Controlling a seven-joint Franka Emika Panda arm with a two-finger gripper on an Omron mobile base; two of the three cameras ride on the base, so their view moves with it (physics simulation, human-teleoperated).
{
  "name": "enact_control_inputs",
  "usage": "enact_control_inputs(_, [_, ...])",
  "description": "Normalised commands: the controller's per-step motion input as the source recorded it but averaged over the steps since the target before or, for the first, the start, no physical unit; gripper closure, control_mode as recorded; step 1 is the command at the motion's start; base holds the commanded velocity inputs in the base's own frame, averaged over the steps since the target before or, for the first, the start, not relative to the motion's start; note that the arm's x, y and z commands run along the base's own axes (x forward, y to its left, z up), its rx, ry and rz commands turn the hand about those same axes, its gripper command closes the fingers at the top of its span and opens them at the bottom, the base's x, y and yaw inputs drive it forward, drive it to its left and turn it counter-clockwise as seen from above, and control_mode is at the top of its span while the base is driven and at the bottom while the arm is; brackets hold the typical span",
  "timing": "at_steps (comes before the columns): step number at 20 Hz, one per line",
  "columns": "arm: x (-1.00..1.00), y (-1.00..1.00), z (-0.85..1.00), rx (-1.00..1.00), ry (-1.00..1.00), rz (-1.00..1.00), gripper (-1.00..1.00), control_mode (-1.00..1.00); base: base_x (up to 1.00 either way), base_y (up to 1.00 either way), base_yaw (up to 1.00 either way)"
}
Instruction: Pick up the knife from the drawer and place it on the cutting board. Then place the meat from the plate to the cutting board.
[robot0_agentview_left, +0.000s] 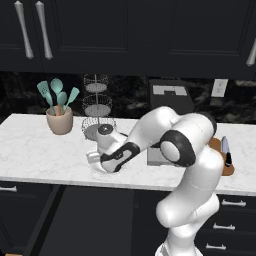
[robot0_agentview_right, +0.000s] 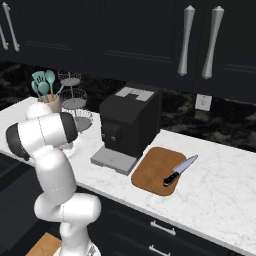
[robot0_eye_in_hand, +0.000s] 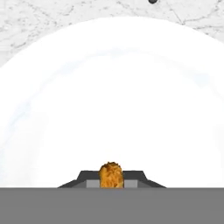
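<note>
Table (robot0_agentview_right: 220, 190) lies bare right of the cutting board (robot0_agentview_right: 152, 170); the coffee machine (robot0_agentview_right: 127, 122) stands between it and the plate (robot0_agentview_left: 95, 161).

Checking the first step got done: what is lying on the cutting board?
The knife lies on the cutting board, blade tip past the edge. No meat there; it sits between the gripper fingers.
</note>
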Motion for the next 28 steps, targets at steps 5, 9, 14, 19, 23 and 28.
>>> enact_control_inputs(5, [-0.38,-0.01,0.58,0.03,-0.07,-0.01,1.0,-1.0,0.0,0.0,0.0])
enact_control_inputs(9, [-0.13,0.0,0.94,0.05,-0.05,-0.02,1.0,-1.0,0.0,0.0,0.0])
enact_control_inputs(14, [-0.2,-0.06,0.74,0.02,-0.11,-0.07,1.0,-1.0,0.0,0.0,0.0])
enact_control_inputs(19, [-0.62,-0.17,0.21,0.0,-0.33,-0.08,1.0,-1.0,0.0,0.0,0.0])
enact_control_inputs(23, [-0.66,-0.44,0.16,0.0,-0.28,-0.13,1.0,-1.0,0.0,0.0,0.0])
enact_control_inputs(28, [-0.15,-0.79,0.62,0.02,0.04,-0.28,1.0,-1.0,0.0,0.0,0.0])
